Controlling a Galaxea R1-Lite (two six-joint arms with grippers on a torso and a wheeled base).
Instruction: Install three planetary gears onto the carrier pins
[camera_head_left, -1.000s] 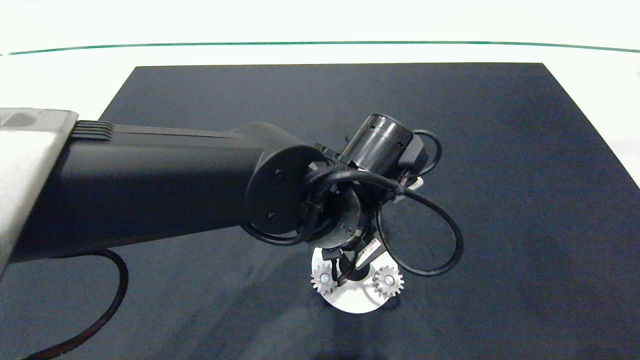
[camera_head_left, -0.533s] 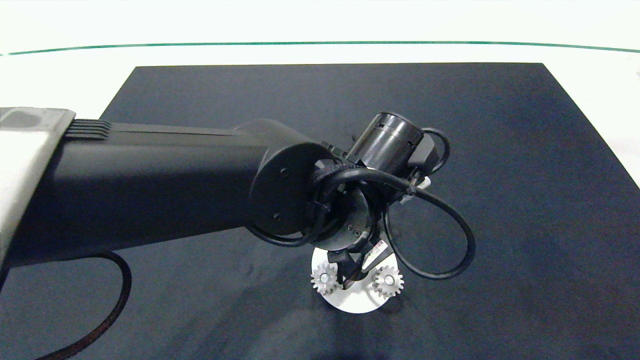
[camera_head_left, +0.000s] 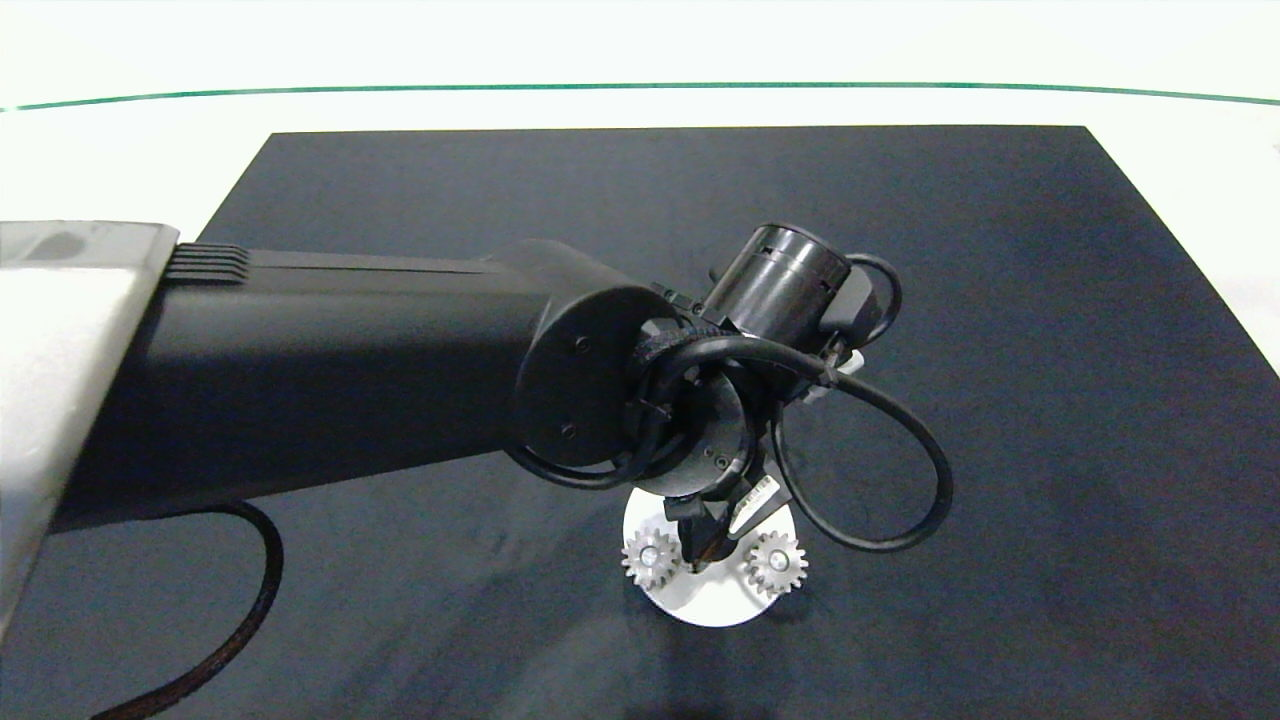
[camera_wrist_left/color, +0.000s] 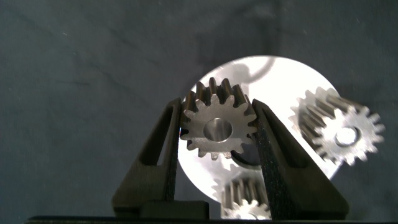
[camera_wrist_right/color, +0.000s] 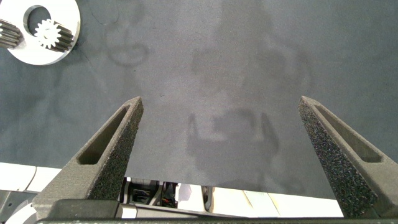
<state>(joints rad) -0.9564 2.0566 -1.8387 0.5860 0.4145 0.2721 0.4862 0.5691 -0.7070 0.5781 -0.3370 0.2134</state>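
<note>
Nearest the robot's side of the dark mat (camera_head_left: 1000, 300), the white disc (camera_head_left: 712, 605) lies flat on the surface with two planetary gears already seated: one on the left (camera_head_left: 648, 558), one on the right (camera_head_left: 776, 563). Between them, and a little beyond, the left gripper (camera_head_left: 705, 545) hangs over the disc, its jaws clamped on the third gear (camera_wrist_left/color: 217, 127), pinching it by the teeth on opposite sides.

What the coming move turns on is the gear's bore against the free carrier pin. From the head view the wrist and its looped cable (camera_head_left: 880, 470) cover that pin, so only the two mounted gears show. The left wrist view gives more: the held gear faces the camera with its centre hole open, the disc (camera_wrist_left/color: 292, 81) behind it, the seated gears off to one side (camera_wrist_left/color: 341, 127) and at the frame's edge (camera_wrist_left/color: 245, 199). The pin itself is probably right behind the held gear, though I can't see it. The bore's axis appears to point down at the disc.

The right gripper (camera_wrist_right/color: 217, 155) sits well apart over bare mat, jaws wide apart and empty, the disc (camera_wrist_right/color: 43, 37) far off in its view.
</note>
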